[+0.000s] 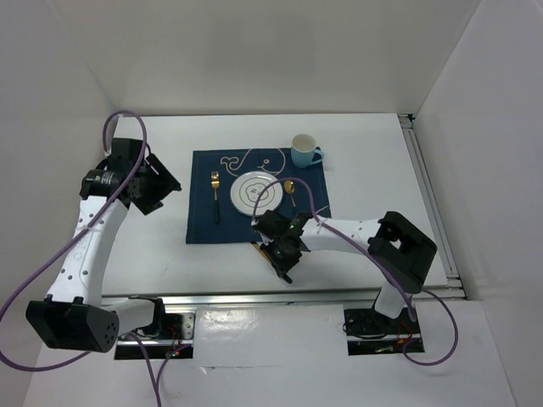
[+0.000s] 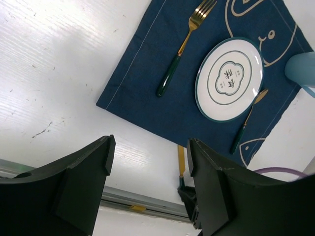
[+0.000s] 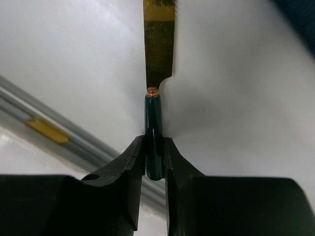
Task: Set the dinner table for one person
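Note:
My right gripper [image 1: 278,253] is shut on the dark green handle of a knife [image 3: 153,123] with a gold blade [image 3: 159,44], low over the white dinner table [image 1: 365,170], just in front of the navy whale placemat [image 1: 204,222]. The knife also shows in the left wrist view [image 2: 181,160]. On the placemat are a white plate [image 1: 257,192], a gold fork [image 1: 215,195] to its left and a gold spoon [image 1: 291,192] to its right. A light blue mug [image 1: 305,151] stands at the mat's far right corner. My left gripper [image 1: 161,188] is open and empty, held above the table left of the mat.
A silver rail [image 1: 280,297] runs along the table's near edge, close below the right gripper, and shows in the right wrist view [image 3: 49,130]. Another rail [image 1: 428,195] runs along the right edge. White walls enclose the back and sides.

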{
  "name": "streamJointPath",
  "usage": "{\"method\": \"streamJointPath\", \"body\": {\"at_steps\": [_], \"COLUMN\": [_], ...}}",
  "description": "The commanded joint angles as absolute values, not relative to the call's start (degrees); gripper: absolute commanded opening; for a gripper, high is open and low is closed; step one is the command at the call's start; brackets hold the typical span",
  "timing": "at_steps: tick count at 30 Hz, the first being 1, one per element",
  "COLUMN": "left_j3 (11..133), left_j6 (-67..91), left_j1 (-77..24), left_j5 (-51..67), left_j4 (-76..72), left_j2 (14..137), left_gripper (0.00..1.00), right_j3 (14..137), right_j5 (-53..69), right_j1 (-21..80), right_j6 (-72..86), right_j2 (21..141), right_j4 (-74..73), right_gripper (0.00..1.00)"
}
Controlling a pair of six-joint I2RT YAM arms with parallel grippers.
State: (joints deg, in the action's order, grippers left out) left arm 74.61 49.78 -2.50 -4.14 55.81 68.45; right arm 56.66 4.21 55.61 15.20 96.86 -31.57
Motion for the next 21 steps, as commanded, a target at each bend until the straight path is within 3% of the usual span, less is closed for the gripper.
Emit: {"method": "streamJointPath", "body": {"at_steps": [1, 7, 10, 14, 21], "left_j3": [74.97, 76.11, 76.11, 77.34, 77.34], "left_j6": [48.25, 47.73, 47.11, 45.45, 44.12], "left_j1": [-0.62, 0.44, 1.93, 3.34, 3.86], "left_j5": [-1.15, 0.53, 2.01, 3.42, 4.66], "left_j4": [53.96, 52.91, 51.25, 50.19, 50.71], "left_j2": [66.62, 67.24, 67.76, 68.29, 68.91], "left_gripper": [0.77, 0.77, 0.76, 0.76, 0.76], "right_j3": [60.9, 65.04, 67.93, 70.75, 74.44], "right_j5": [4.12, 6.24, -1.56, -5.87, -5.98], "right_j1": [58.18, 58.18, 58.18, 49.77, 33.23], "right_j6": [16.96, 20.02, 23.19, 25.57, 26.19], "right_j2": [93.09, 86.93, 82.89, 80.68, 90.94], "right_j4": [-42.96, -55.54, -56.87, -51.6, -43.78], "right_gripper": [0.0, 0.0, 0.0, 0.0, 0.0]}}
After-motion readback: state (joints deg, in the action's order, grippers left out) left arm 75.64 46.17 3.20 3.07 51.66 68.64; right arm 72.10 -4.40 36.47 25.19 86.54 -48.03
